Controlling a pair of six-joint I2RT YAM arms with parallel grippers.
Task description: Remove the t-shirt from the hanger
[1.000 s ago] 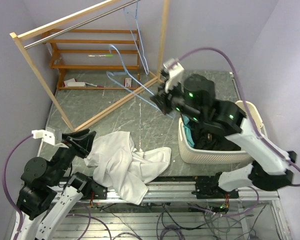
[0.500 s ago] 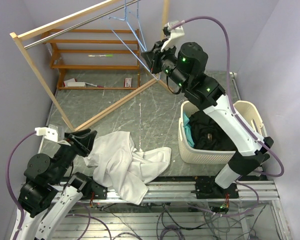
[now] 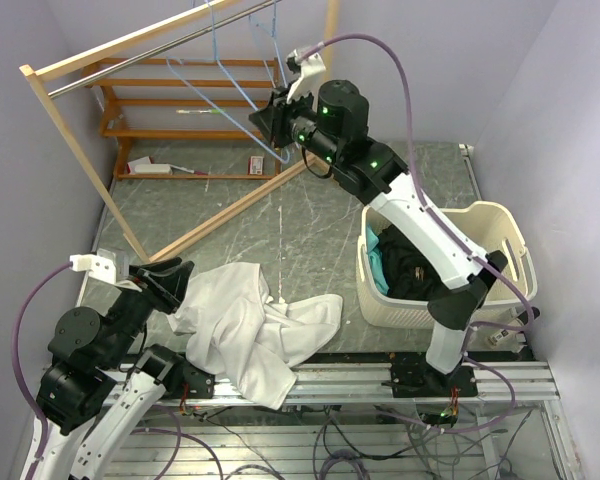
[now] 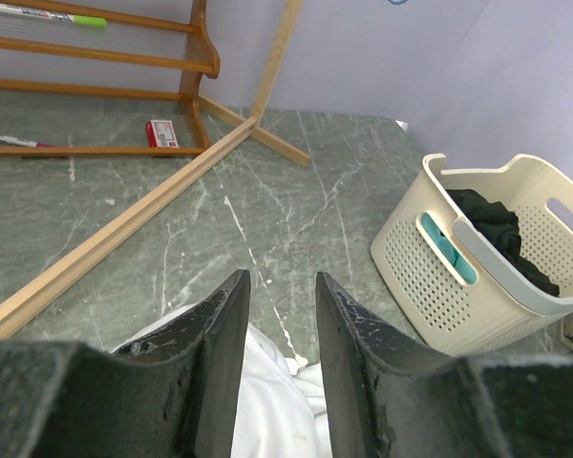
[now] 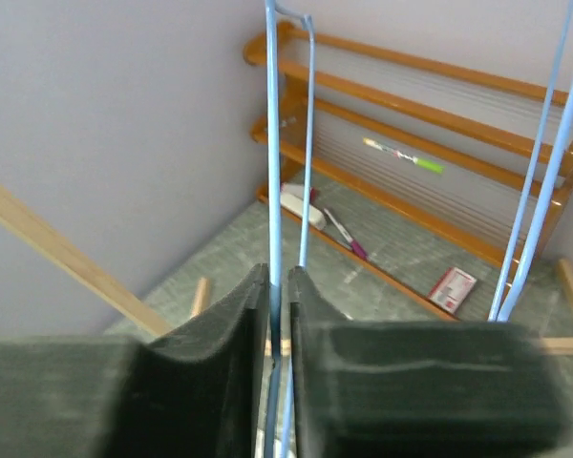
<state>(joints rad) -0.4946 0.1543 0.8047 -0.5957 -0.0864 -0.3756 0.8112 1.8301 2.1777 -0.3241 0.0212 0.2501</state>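
The right pincer (image 5: 278, 286) is opening around the hanger's thin, probably slippery wire — the limp t-shirt (image 3: 240, 320) lies well below it.

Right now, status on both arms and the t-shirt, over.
Right fingers slightly open around blue hanger, held high. Left fingers open over white t-shirt. T-shirt off hanger, heaped at near edge of table. Basket clear of it.

Even, soft overhead light w/ faint shadows; the white t-shirt (image 3: 242, 325) is bright, clear fold detail. Wrist views: close fingers (image 5: 210, 382) of the right gripper (image 5: 278, 281) are blurred (so is the hanger (image 5: 272, 191) wire btwn them), and the left gripper (image 4: 282, 286) looks soft too, bg sharper.
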